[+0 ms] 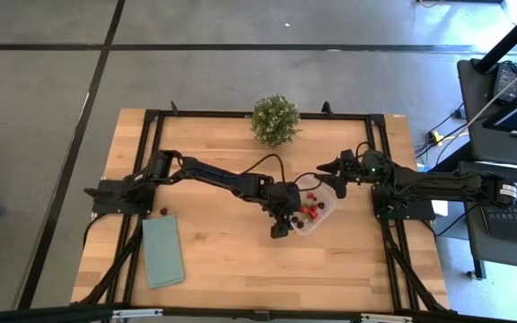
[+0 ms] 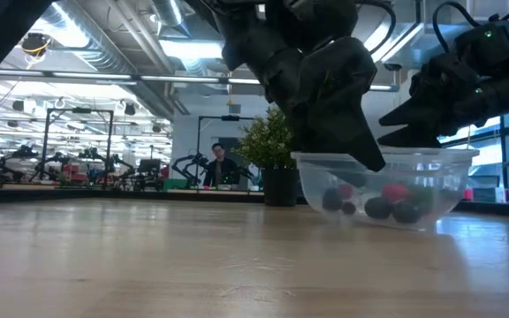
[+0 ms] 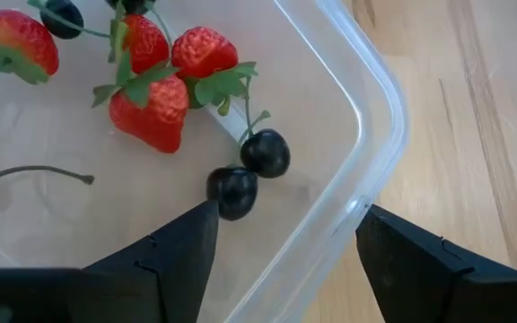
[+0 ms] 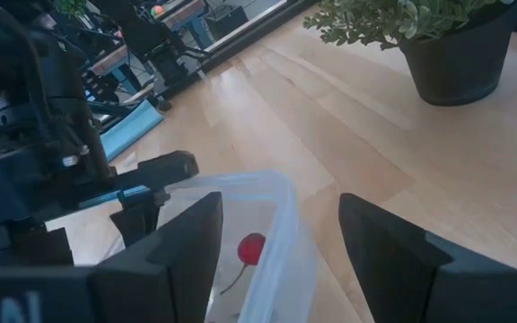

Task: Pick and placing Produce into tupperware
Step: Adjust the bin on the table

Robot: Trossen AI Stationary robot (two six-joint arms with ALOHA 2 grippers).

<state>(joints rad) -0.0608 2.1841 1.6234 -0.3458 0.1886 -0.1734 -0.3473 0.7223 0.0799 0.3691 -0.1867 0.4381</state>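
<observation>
A potted plant [image 1: 275,119] stands behind the clear container [image 1: 316,212]; a teal cloth [image 1: 162,251] lies far off. Red and dark berries [image 3: 155,94] fill it. The left tool [image 3: 285,256] straddles its rim, open, empty; the right tool [image 4: 281,242] hovers open beside it.

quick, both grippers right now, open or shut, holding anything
Left gripper: open, straddling the tupperware wall above the produce, holding nothing.
Right gripper: open, empty, at the tupperware's other side.

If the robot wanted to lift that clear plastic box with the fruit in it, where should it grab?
Probably the tupperware rim, from above: one finger inside, one outside the thin upright wall. It is lidless, and the left gripper already straddles a rounded corner that way.
</observation>
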